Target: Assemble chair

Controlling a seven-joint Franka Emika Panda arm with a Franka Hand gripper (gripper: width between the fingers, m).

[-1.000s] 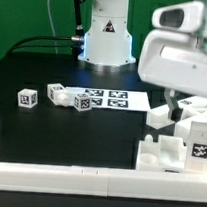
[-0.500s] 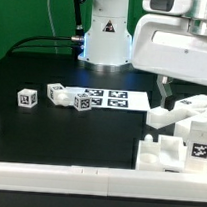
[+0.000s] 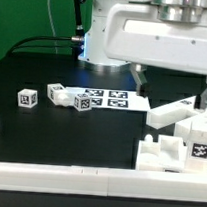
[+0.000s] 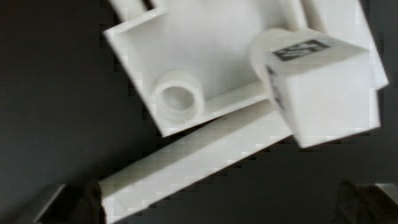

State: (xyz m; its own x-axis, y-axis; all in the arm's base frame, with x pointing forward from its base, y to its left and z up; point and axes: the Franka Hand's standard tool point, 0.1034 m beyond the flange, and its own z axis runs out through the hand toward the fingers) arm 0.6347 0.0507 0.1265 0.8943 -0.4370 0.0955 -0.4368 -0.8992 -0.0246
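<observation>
The big white arm (image 3: 161, 40) fills the top of the exterior view. Its gripper (image 3: 171, 88) hangs over the cluster of chair parts (image 3: 180, 132) at the exterior view's right, close to the border rail (image 3: 76, 175). The fingers stand spread wide with nothing between them, and the wrist view shows both dark fingertips (image 4: 71, 205) clear of the plastic.

Below the wrist lies a slab (image 4: 169, 50) with a round socket. A long bar (image 4: 196, 160) slants away from it, and a tagged block (image 4: 317, 85) touches both.

To my eye the arm is rising and moving to the exterior view's left. To pick the bar well:
- Turn the wrist square to the bar's slant.
- Centre the jaws across its narrow width.
- Come straight down, away from the block, so that closing nudges nothing.
- Squeeze firmly and evenly, since the plastic looks glossy and likely slippery.

The marker board (image 3: 120, 97) lies flat on the table, and the small tagged pieces (image 3: 57, 93) sit beside it, most of them close together at the exterior view's left. They need no care yet.
</observation>
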